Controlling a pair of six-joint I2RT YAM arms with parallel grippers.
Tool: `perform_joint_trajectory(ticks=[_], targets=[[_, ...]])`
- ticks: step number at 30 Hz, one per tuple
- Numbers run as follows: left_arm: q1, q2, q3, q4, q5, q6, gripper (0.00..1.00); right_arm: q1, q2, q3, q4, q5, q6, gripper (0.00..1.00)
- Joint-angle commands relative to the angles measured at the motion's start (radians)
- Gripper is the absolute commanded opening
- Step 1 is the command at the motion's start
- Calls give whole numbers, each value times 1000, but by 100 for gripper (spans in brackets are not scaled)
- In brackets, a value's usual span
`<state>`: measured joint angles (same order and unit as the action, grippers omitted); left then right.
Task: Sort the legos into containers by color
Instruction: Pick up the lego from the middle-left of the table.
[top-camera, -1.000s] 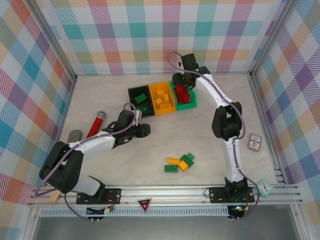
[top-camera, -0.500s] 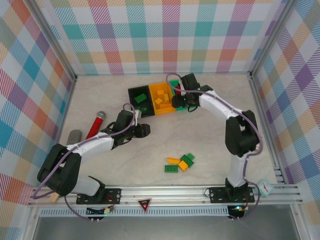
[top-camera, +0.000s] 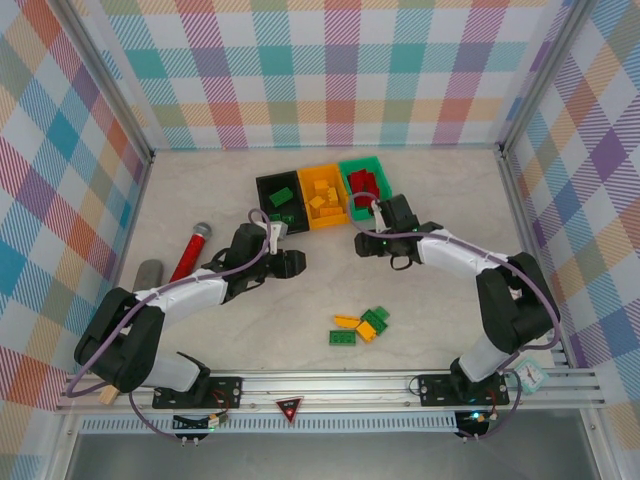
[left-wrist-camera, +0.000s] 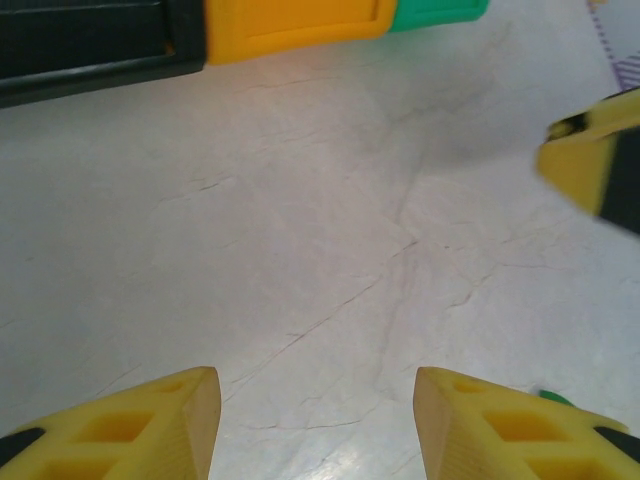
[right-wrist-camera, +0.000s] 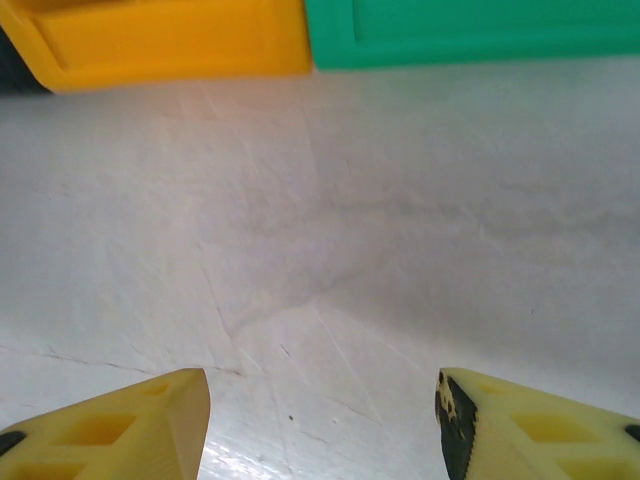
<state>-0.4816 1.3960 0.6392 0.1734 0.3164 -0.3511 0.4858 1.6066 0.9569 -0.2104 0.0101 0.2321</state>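
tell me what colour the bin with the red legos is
The bin is green, clearest in the top external view.

The table (top-camera: 440, 200) is pale, veined and smooth with a soft sheen, possibly stone-print laminate rather than real stone. The black bin (top-camera: 278, 177), orange-yellow bin (right-wrist-camera: 150, 40) and green bin (right-wrist-camera: 470, 30) are smooth moulded plastic, semi-matt. The fingers (left-wrist-camera: 120, 425) of the left gripper (left-wrist-camera: 312, 390) and those of the right gripper (right-wrist-camera: 320, 385) are yellow plastic, faintly grainy. The legos (top-camera: 344, 337) are glossy plastic, and the front rail (top-camera: 340, 382) is bare metal.
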Motion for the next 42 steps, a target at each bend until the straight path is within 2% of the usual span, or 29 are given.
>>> perform_joint_trajectory(ticks=[1,7,13,21,24,27,32,35,37,42], targets=[[-5,-10,-14,66,64,6,54,7,-37,-49,116,-8,2,62],[-47,32,6,75,68,16,54,7,-51,-153,241,-4,18,63],[-100,92,45,78,93,34,54,9,-79,-152,235,-54,56,63],[-221,123,102,46,82,86,54,13,-55,-135,219,-71,75,63],[-282,129,105,47,21,78,53,13,-60,-139,217,-87,83,64],[-373,155,111,3,-88,74,53,12,-57,-134,207,-76,76,64],[-542,209,214,-167,-239,104,53,13,-48,-126,197,-65,67,64],[-629,243,300,-250,-338,121,53,11,-75,-128,177,29,57,64],[-673,270,356,-286,-394,124,54,-3,-107,-145,176,92,58,67],[-735,363,451,-312,-471,124,54,-63,-143,-176,170,72,107,67]])
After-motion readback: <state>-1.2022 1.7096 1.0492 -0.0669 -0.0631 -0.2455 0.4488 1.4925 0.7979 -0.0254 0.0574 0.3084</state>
